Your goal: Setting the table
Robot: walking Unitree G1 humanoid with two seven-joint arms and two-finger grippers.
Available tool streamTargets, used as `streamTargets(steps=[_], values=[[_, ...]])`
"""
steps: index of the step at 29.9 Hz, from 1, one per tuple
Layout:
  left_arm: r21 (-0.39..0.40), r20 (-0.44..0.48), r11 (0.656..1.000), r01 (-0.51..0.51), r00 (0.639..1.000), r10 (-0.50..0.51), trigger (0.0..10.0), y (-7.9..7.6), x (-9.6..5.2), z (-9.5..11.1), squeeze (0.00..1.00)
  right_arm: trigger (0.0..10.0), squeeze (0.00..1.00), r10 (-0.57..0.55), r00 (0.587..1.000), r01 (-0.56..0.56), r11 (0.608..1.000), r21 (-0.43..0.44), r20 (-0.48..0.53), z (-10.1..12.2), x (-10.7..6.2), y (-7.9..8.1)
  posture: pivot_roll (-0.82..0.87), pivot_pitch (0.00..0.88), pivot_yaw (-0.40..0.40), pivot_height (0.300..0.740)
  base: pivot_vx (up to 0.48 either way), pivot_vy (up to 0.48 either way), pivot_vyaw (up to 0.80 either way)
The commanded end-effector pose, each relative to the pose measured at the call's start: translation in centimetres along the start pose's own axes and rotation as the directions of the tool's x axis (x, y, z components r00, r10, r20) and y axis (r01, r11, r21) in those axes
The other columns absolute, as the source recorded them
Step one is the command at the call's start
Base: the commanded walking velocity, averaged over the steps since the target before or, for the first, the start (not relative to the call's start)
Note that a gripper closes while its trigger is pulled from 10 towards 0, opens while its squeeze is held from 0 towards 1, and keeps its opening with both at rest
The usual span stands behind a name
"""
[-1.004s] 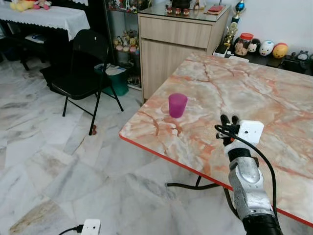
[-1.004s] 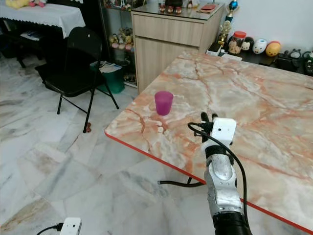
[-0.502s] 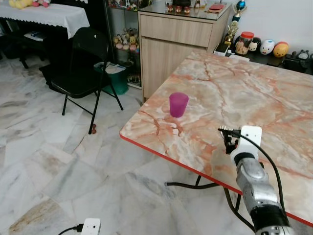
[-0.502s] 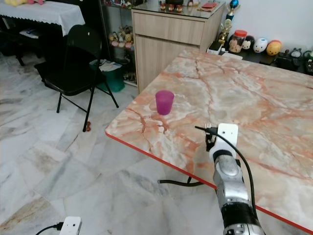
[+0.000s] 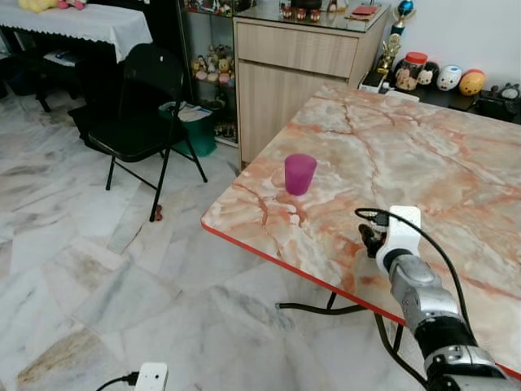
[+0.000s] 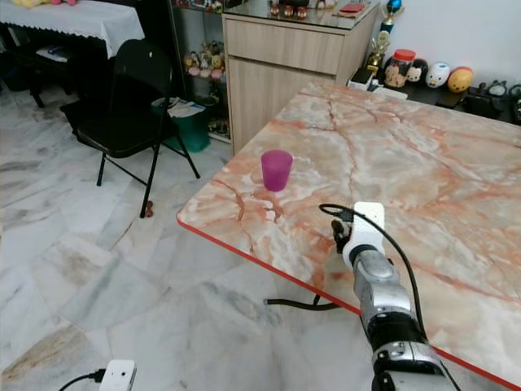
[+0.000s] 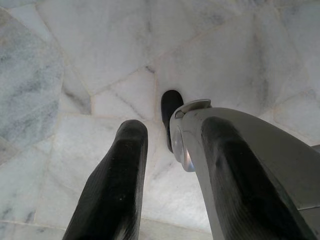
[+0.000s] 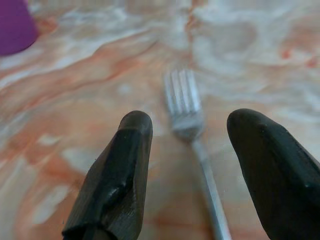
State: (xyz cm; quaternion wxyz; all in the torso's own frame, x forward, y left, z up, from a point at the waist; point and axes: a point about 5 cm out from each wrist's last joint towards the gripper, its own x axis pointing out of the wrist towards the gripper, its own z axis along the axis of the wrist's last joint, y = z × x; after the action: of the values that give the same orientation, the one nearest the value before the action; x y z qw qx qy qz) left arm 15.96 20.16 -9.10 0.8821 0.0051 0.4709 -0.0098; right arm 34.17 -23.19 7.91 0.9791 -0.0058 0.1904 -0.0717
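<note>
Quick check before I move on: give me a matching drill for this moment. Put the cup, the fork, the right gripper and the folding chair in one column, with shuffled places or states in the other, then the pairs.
Things:
1. purple cup
2. fork
3. right gripper
4. black folding chair

Places or states:
A. on the floor beside the table
B. lying flat on the marble table, between two black fingers
C. upright on the table near its corner
D. open, low over the tabletop

Pairs: 1-C, 2-B, 3-D, 4-A
</note>
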Motion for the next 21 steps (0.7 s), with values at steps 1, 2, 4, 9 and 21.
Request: streamTargets(steps=[1, 2, 4, 9, 21], values=[[0.0, -0.009, 1.0, -0.009, 1.0, 0.009, 10.0, 0.2, -0.1, -0.2, 0.0, 10.0, 0.0, -0.022, 1.0, 0.022, 1.0, -0.001, 0.007, 0.6, 0.1, -0.6, 0.02, 0.0, -0.013, 0.736, 0.0, 0.0, 0.0], [0.0, -0.009, 1.0, -0.008, 1.0, 0.008, 10.0, 0.2, -0.1, -0.2, 0.0, 10.0, 0.0, -0.027, 1.0, 0.027, 1.0, -0.002, 0.008, 0.6, 0.1, -0.7, 0.02, 0.0, -0.013, 0.736, 0.0, 0.0, 0.0], [0.001, -0.009, 1.0, -0.008, 1.0, 0.008, 10.0, 0.2, -0.1, -0.2, 0.0, 10.0, 0.0, -0.029, 1.0, 0.029, 1.0, -0.004, 0.006, 0.5, 0.2, -0.9, 0.02, 0.0, -0.012, 0.736, 0.0, 0.0, 0.0], [0.0, -0.008, 1.0, -0.006, 1.0, 0.006, 10.0, 0.2, -0.1, -0.1, 0.0, 10.0, 0.0, -0.024, 0.999, 0.024, 1.0, 0.005, -0.041, -0.7, 0.1, -0.9, 0.02, 0.0, -0.011, 0.736, 0.0, 0.0, 0.0], [-0.002, -0.009, 1.0, -0.007, 1.0, 0.007, 10.0, 0.3, -0.1, -0.2, 0.0, 10.0, 0.0, -0.036, 0.994, 0.039, 0.999, 0.021, -0.104, -2.2, 0.0, -1.2, 0.03, 0.0, -0.009, 0.736, 0.0, 0.0, 0.0]])
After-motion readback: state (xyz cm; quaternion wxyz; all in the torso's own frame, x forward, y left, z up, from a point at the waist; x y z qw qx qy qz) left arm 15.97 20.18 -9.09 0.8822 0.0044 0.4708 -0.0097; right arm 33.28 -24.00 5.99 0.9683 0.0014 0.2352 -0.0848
